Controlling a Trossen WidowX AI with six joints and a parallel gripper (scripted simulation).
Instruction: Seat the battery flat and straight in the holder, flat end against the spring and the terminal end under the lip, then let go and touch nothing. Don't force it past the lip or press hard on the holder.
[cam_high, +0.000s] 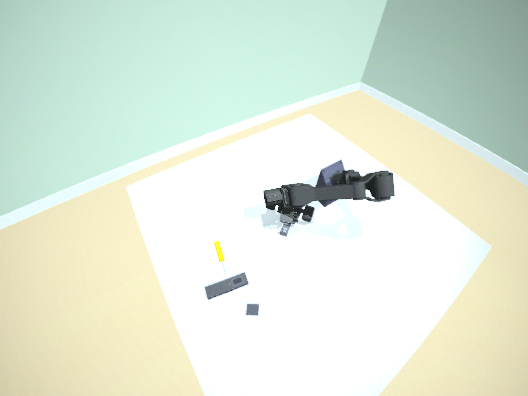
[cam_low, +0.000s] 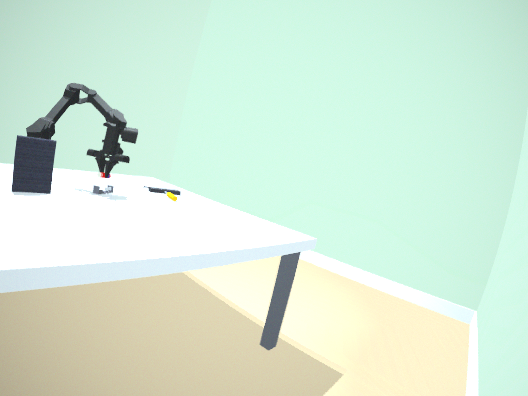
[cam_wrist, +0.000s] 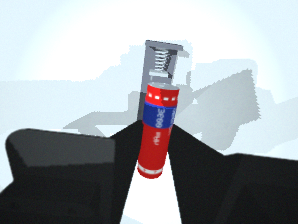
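Observation:
My gripper (cam_wrist: 155, 127) (cam_low: 105, 172) is shut on the battery (cam_wrist: 157, 127) (cam_low: 104, 175), a red cylinder with a blue band, and holds it above the white table. The grey holder (cam_wrist: 162, 62) (cam_high: 287, 227) (cam_low: 101, 191) lies on the table right under the battery, its spring (cam_wrist: 159, 60) at the far end in the wrist view. The battery's far end covers the near part of the holder in that view. In the exterior view the battery hangs a short way above the holder, not touching it. In the top view the arm hides the battery.
A yellow-handled screwdriver (cam_high: 219, 254) (cam_low: 169, 193), a flat dark grey slab (cam_high: 226, 285) and a small dark square (cam_high: 252, 309) lie on the table away from the holder. The arm's dark base block (cam_low: 33, 165) (cam_high: 331, 176) stands behind it.

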